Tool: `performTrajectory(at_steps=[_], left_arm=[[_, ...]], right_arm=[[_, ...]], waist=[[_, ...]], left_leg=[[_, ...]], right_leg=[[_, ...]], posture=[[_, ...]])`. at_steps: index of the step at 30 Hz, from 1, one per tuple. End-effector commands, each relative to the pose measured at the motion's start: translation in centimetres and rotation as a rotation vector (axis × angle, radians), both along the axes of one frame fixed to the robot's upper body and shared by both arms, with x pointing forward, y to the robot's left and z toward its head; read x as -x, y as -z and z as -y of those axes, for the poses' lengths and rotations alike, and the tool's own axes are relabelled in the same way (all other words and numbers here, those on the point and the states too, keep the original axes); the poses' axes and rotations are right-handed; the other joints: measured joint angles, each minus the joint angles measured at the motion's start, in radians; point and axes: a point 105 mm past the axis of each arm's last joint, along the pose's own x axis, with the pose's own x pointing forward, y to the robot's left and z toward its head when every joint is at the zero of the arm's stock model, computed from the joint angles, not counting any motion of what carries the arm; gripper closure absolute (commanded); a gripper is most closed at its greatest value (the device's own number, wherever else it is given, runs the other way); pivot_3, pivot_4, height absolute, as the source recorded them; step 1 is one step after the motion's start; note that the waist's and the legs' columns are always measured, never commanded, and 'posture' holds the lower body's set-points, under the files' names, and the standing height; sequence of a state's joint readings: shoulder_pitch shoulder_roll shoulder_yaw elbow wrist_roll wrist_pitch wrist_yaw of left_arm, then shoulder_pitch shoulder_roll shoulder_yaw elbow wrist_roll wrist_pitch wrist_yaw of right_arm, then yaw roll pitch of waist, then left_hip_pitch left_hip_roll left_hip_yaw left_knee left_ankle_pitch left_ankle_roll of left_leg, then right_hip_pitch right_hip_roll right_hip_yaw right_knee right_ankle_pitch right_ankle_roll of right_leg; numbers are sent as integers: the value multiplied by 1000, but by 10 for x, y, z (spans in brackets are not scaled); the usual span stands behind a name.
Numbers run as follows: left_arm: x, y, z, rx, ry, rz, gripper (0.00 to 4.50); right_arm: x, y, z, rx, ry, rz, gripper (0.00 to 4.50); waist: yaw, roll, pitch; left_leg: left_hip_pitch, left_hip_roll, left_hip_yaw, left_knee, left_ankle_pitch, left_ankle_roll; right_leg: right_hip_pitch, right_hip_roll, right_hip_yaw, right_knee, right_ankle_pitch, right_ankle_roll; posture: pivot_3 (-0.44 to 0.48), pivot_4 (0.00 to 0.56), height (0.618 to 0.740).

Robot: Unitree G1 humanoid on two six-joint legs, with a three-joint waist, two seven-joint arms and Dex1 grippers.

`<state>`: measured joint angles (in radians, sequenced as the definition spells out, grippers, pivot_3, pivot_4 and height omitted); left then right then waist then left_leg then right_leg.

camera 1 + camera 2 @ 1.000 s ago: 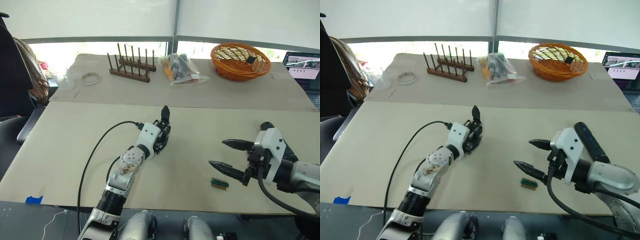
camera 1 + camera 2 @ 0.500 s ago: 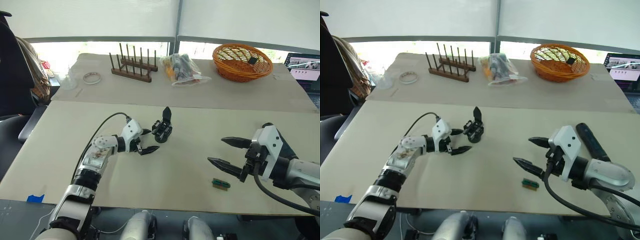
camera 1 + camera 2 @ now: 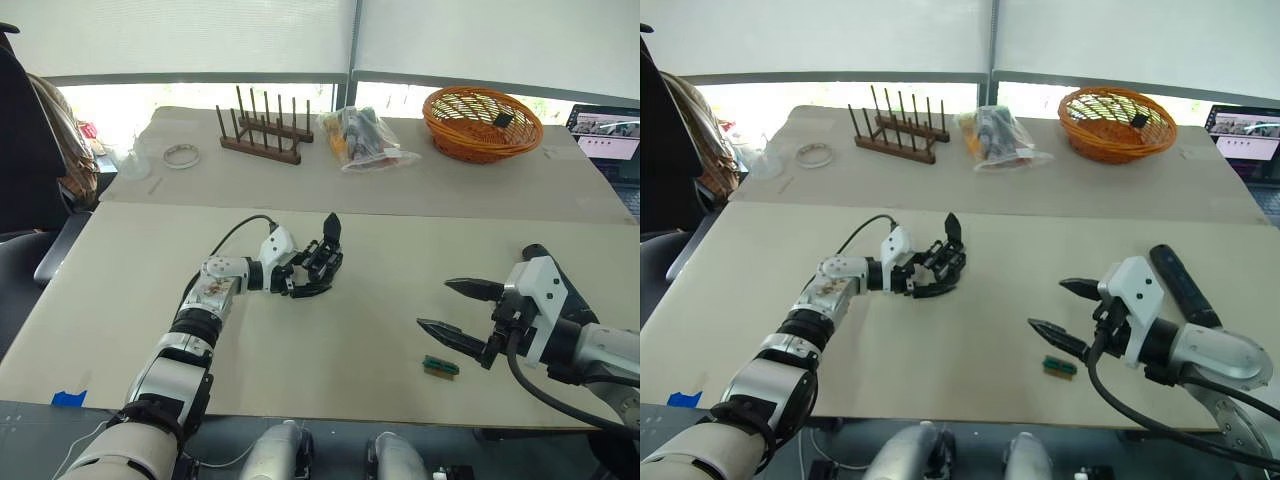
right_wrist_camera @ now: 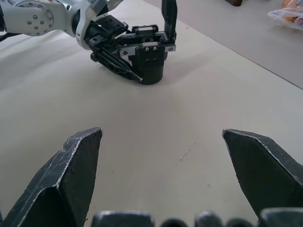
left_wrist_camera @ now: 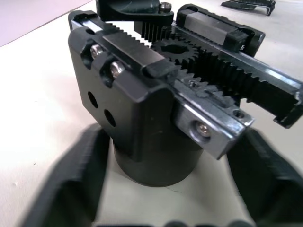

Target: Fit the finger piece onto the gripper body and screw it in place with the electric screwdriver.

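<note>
Gripper body (image 3: 325, 262): small black mechanism standing upright on the table (image 3: 120, 300), one pointed black finger rising from its top; the left wrist view shows its toothed racks and central gear (image 5: 177, 47) facing upward.
Left gripper (image 3: 305, 280): fingers spread wide, one to each side of the gripper body's round base; whether the pads touch the base cannot be told, and nothing is lifted.
Right gripper (image 3: 455, 310): fingers wide apart and holding nothing, hovering over the table well to the right of the gripper body.
Green block (image 3: 440, 366): small piece lying just below the right gripper's lower fingertip.
Finger piece: none lying loose that can be told apart; the one blade visible already stands on the gripper body.
Screwdriver: a long dark object (image 3: 1180, 283) lies beyond the right gripper; its identity is uncertain.
Far items: wooden rack (image 3: 262, 140), plastic bag (image 3: 362, 140) and orange basket (image 3: 482, 122), all well beyond both grippers.
Step in hand (judged): steadying the gripper body with the left gripper.
Doing it well (judged): close evenly on the round base, low down, keeping clear of the racks and gear so they stay free and the body stays upright.
</note>
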<state>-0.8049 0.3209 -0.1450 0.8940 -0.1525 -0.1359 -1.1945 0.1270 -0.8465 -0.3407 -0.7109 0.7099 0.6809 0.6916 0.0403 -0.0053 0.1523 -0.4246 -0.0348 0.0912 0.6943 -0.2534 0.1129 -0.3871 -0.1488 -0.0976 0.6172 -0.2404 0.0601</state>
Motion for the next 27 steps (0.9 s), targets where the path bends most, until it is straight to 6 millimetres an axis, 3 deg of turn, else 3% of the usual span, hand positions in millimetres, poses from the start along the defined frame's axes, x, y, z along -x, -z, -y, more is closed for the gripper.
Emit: performTrajectory(at_steps=[1,5,9,14,17,19,23,24,27], left_arm=[[3,-12,1,20,29,63,2202],[5,-13,15,17,-72,61,2199],[10,-38,38,90,-245,108,2199],[17,-53,62,115,-411,86,2199],[26,-40,82,108,-430,48,2199],[25,-35,83,110,-464,37,2199],[25,-6,77,53,-487,25,2199],[27,0,75,46,-475,10,1159],[32,9,69,30,-440,-7,28]], right_arm=[[3,-11,-1,0,2,55,0],[5,-10,2,-5,19,51,0],[10,-6,5,-19,48,35,0],[16,-1,4,-28,60,17,0],[13,0,7,-22,66,14,0],[11,0,8,-17,68,16,0],[7,-1,11,-19,84,29,0],[5,-1,11,-11,87,39,0],[0,-2,15,5,112,67,0]], waist=[[-1,0,0],[1,0,0],[9,0,0],[12,0,0],[7,0,0],[8,0,0],[5,0,0],[5,0,0],[3,0,0]], left_leg=[[0,0,0,0,0,0],[0,0,0,0,0,0],[-1,0,-2,1,0,1],[-4,-1,-3,3,0,2],[-3,0,-3,2,0,2],[-3,0,-3,2,0,2],[-3,0,-2,2,0,2],[-2,0,-2,2,0,2],[-1,0,-2,2,0,2]], right_leg=[[0,0,0,0,0,0],[0,0,1,0,0,0],[1,-1,2,0,0,0],[0,-1,3,0,0,1],[-1,0,3,1,0,1],[0,0,3,0,0,1],[-1,0,3,1,0,1],[0,0,3,1,0,0],[0,0,4,1,0,0]], posture=[[0,150,740],[0,150,740],[0,150,740],[0,150,740],[0,150,740],[0,150,740],[0,150,740],[0,150,740],[0,150,740]])
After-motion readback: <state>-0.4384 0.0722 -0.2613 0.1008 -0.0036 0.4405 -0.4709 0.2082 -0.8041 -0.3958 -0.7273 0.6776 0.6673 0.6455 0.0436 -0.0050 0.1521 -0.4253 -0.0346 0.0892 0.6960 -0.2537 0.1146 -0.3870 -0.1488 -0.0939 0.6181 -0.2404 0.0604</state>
